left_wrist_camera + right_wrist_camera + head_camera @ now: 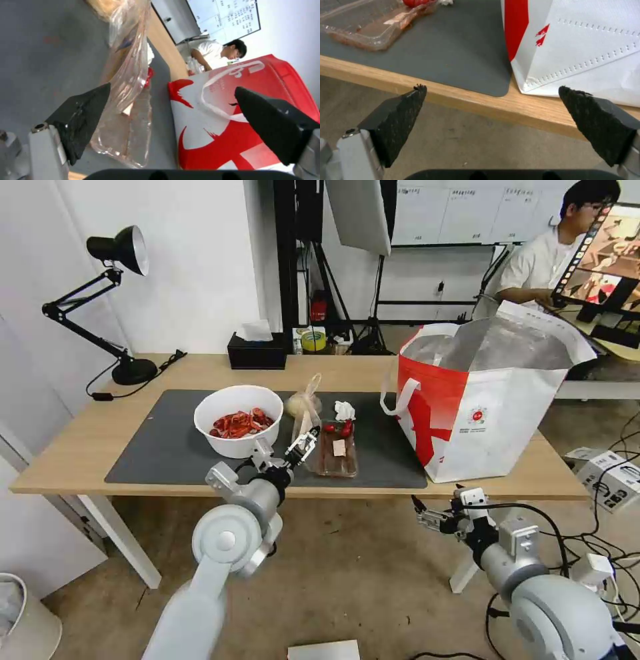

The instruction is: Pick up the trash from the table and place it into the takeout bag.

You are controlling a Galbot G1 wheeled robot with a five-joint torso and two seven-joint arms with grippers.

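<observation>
Your left gripper (301,442) hovers open over near mat edge, just beside clear tray (337,449) and knotted bag (303,405). Right gripper (427,515) open, parked just off table (80,447) edge, near takeout bag (493,407).

Risk, as judged: thin plastic slips or crumples in pinch; tray could spill residue; bag sags off one finger.

Count: one bowl of shells (239,420), one tray, one knotted bag, one tissue (345,410).

A white bowl of red shells (238,420), knotted bag (303,403), tissue (344,410) and clear tray (337,450) lie mid-worktop; the takeout bag (490,403) stands open by the right edge.
</observation>
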